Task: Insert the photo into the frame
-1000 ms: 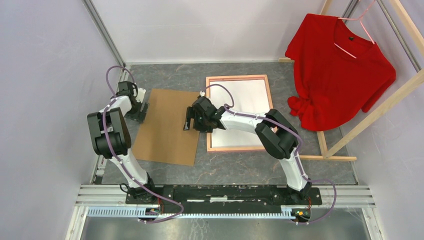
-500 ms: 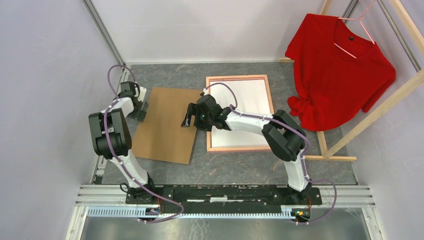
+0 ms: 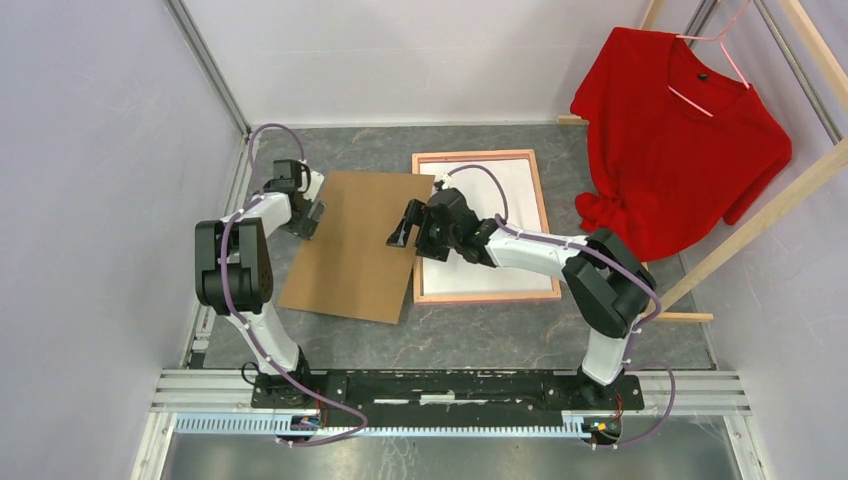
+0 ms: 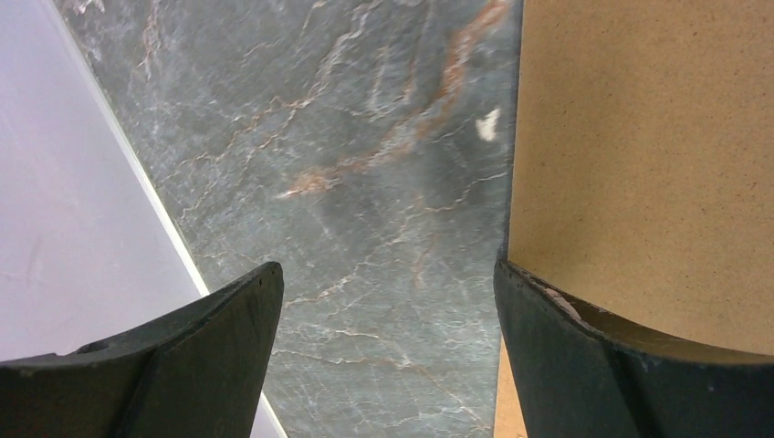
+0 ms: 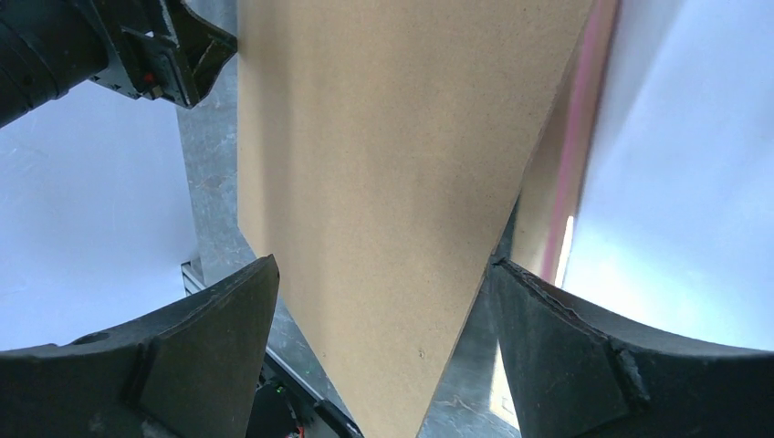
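The frame (image 3: 478, 154) lies flat at the table's back centre, light wood rim up, with a white sheet (image 3: 512, 200) filling its inside; the photo's printed side is not in view. A plain brown backing board (image 3: 355, 245) lies left of it, its far right corner touching the frame's left rim. My left gripper (image 3: 312, 218) stands open at the board's left edge, one finger over the board (image 4: 639, 164). My right gripper (image 3: 400, 236) is open above the board's right edge. In the right wrist view the board (image 5: 383, 137) runs between the open fingers, beside the frame's pink edge (image 5: 584, 119).
A red shirt (image 3: 680, 130) hangs on a pink hanger from a wooden rack (image 3: 740, 240) at the right. Pale walls (image 3: 100, 150) close the left and back sides. The arms' metal base rail (image 3: 450, 385) runs along the near edge.
Both arms have moved to the right and the brown board has slid right with them, turning slightly; its far corner now reaches the frame. Both grippers have stayed open.
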`<state>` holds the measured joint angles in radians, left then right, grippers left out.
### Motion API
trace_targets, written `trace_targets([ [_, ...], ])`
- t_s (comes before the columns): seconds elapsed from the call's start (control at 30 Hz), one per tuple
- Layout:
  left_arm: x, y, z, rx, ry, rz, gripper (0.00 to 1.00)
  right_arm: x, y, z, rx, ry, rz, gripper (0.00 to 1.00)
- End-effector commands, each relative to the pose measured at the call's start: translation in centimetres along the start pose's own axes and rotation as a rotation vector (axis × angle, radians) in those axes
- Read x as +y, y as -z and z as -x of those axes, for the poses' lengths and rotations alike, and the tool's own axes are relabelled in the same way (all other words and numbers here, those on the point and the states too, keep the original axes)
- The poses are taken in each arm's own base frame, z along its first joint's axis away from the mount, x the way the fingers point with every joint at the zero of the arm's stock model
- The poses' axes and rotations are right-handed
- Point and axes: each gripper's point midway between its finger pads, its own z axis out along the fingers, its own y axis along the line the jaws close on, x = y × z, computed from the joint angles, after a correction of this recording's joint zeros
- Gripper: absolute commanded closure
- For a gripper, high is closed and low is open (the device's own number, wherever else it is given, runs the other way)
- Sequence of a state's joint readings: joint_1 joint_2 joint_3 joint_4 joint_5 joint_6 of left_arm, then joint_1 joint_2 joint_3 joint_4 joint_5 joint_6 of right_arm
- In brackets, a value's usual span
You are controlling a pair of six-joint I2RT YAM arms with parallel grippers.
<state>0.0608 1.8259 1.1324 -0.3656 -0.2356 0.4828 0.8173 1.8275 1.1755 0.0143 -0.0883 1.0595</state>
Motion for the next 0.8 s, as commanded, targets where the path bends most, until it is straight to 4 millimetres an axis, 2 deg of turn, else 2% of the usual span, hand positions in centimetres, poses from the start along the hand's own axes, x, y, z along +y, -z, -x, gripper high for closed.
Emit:
trace_targets([
  [0.0,-8.7,-0.4,-2.7,0.115,-0.011,-0.255,0.07,2.3,2.0,2.2,-0.072,-0.024,0.104,0.10],
  [0.2,-9.6,-0.4,-2.2,0.116,-0.032,-0.257,0.07,-1.9,2.5,2.2,-0.056,-0.027,0.030,0.12],
  [0.33,-9.2,-0.5,-2.5,0.125,-0.036,-0.232,0.07,-3.8,2.5,1.9,-0.026,0.023,-0.030,0.12],
  [0.5,-8.4,-0.6,-2.8,0.129,-0.036,-0.207,0.07,-6.2,3.7,2.1,0.001,0.107,-0.120,0.11],
  [0.63,-8.3,-0.9,-2.9,0.135,-0.039,-0.200,0.07,-7.6,4.2,2.3,0.006,0.097,-0.125,0.11],
  [0.77,-8.3,-0.9,-2.7,0.130,-0.033,-0.205,0.07,-7.3,4.0,2.3,0.007,0.063,-0.068,0.14],
])
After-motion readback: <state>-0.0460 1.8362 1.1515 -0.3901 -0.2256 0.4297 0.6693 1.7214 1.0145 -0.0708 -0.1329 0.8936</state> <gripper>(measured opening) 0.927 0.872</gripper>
